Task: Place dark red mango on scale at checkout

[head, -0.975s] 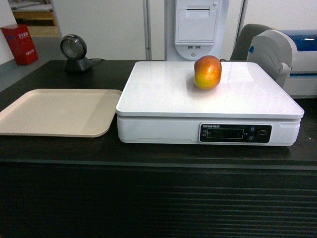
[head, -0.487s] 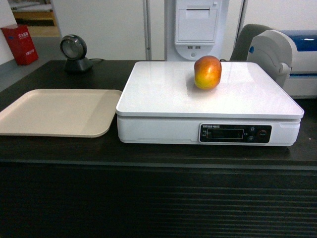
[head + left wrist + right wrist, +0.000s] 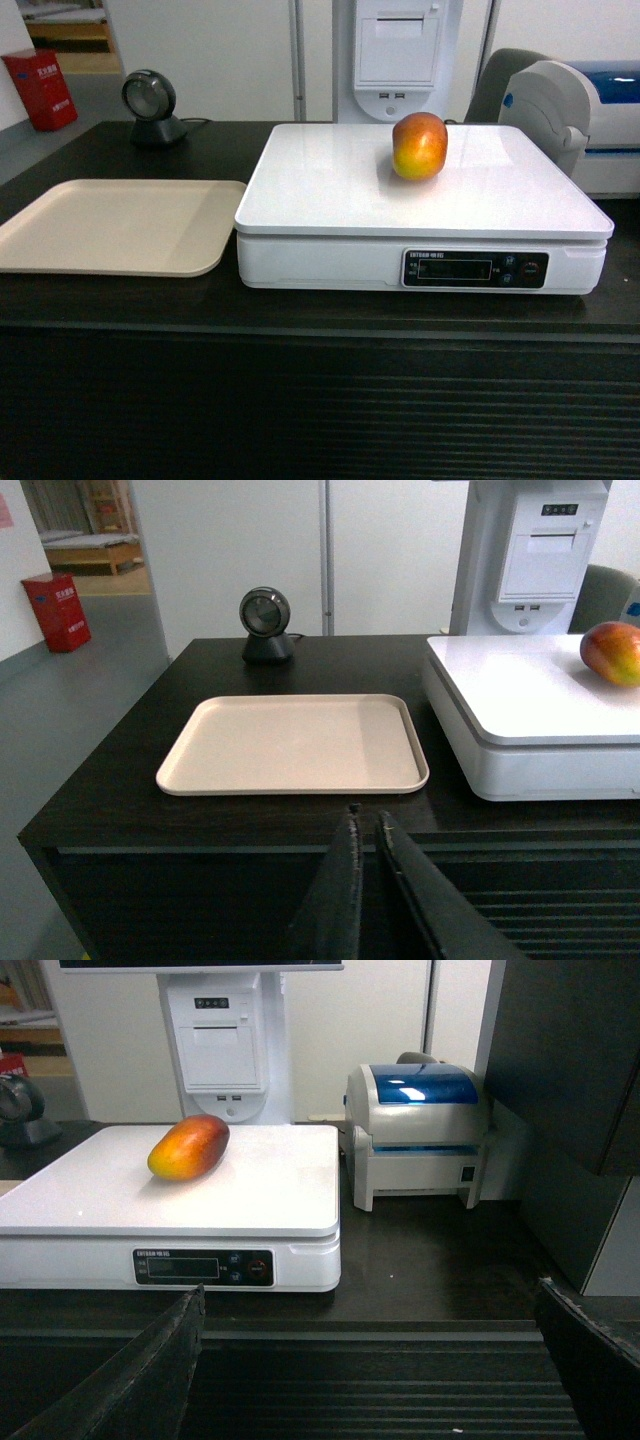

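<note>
The dark red mango (image 3: 189, 1147) lies on the scale (image 3: 260, 1195), ahead of the wide-open right gripper (image 3: 370, 1360); the left gripper (image 3: 368, 830) is closed, empty. Being rounded, it might roll if the checkout (image 3: 300, 400) is jolted.

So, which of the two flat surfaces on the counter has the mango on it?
The white scale, right of the beige tray. The dark red mango lies on its glossy platform toward the back; the tray holds nothing.

One mango (image 3: 419, 146) — one scale (image 3: 330, 200) — one tray (image 3: 110, 225) — one scanner (image 3: 150, 105).
</note>
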`<state>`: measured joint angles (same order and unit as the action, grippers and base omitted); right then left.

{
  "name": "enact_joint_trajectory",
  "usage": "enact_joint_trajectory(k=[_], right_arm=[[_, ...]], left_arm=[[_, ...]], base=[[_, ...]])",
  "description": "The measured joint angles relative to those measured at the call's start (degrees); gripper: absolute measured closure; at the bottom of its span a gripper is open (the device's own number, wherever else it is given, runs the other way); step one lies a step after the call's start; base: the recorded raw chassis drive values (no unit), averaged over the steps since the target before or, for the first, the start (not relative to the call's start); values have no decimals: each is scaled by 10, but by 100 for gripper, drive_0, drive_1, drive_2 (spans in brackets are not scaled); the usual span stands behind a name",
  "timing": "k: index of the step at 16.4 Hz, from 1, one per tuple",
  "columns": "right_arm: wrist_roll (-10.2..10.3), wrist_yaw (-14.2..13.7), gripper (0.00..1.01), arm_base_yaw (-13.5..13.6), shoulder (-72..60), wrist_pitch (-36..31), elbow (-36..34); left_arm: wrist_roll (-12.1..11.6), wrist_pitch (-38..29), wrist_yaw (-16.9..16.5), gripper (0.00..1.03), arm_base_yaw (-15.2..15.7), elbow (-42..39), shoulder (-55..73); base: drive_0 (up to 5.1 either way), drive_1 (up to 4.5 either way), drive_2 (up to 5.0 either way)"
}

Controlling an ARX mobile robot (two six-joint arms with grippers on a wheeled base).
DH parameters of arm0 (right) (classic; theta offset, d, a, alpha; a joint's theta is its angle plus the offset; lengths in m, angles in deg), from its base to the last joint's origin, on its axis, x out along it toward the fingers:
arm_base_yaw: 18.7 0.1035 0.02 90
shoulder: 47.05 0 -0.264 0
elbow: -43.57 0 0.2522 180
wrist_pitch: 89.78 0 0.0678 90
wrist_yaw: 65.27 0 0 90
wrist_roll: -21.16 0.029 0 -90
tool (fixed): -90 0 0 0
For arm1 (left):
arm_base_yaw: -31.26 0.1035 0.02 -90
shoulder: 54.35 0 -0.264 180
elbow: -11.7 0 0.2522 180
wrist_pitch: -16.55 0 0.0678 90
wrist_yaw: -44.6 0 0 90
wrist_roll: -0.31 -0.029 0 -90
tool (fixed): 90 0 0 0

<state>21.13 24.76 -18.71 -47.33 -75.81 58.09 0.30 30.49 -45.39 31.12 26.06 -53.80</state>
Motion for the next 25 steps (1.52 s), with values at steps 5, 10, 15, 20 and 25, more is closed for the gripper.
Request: enact_joint_trajectory(k=[5,10,15,20,25], right_arm=[[0,0,3,0,0,0,0],[0,0,3,0,0,0,0],[0,0,3,0,0,0,0],[0,0,3,0,0,0,0],[0,0,3,0,0,0,0]], left_arm=[[0,0,0,36,0,0,0],[0,0,0,6,0,0,0],[0,0,0,5,0,0,0],[0,0,0,5,0,0,0],[0,0,0,5,0,0,0]], base=[[0,0,0],[0,0,0],[0,0,0],[0,0,0],[0,0,0]])
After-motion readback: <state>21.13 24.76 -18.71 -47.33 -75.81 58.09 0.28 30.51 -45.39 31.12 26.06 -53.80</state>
